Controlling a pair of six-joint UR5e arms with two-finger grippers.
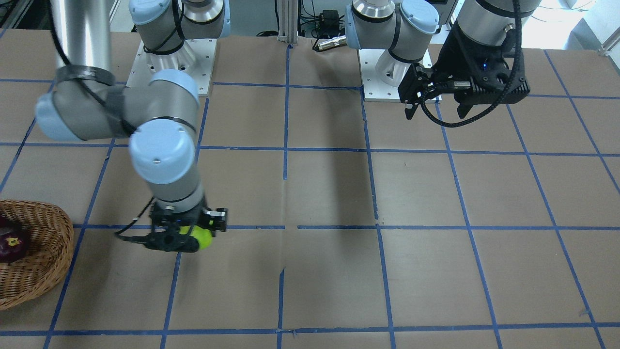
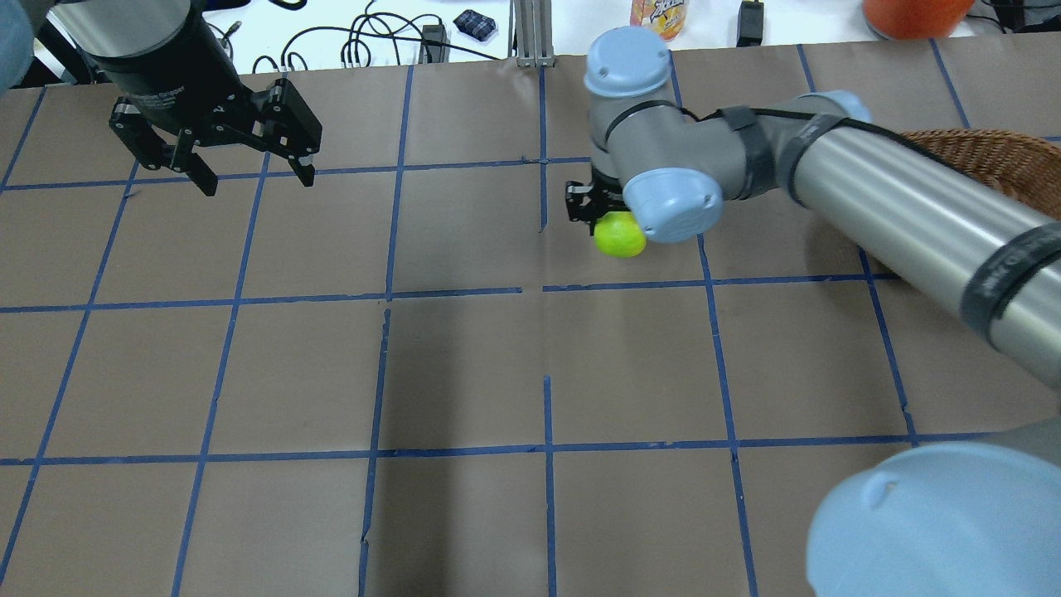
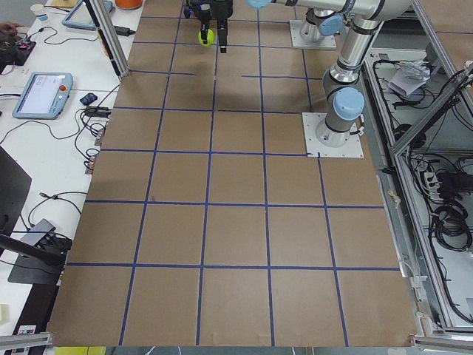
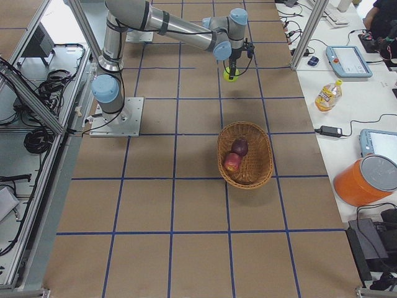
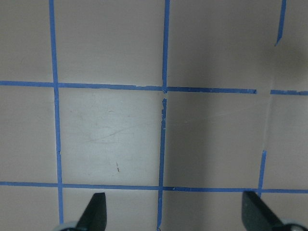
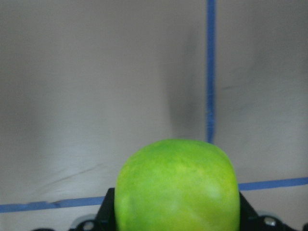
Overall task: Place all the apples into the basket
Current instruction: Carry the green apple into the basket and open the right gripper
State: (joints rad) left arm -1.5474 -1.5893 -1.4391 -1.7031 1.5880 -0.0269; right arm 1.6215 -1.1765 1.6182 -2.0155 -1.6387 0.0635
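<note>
Right gripper (image 1: 186,240) pinches bright yellow-green apple (image 1: 204,237); brown woven wicker basket (image 1: 46,252) well apart on robot's right. Left gripper (image 2: 258,181) spread, empty, far off.

Brown table (image 3: 236,237) gridded with blue tape (image 5: 110,86); white bench (image 4: 360,93) alongside holding orange bucket (image 4: 366,180), tablet (image 4: 349,61).

In the basket (image 4: 267,155) one apple (image 4: 239,147) lay touching a second apple (image 4: 232,162). The third apple (image 2: 620,235) sat in the right gripper (image 1: 180,241) near the table's (image 2: 464,373) middle (well apart from the basket, to its left).
</note>
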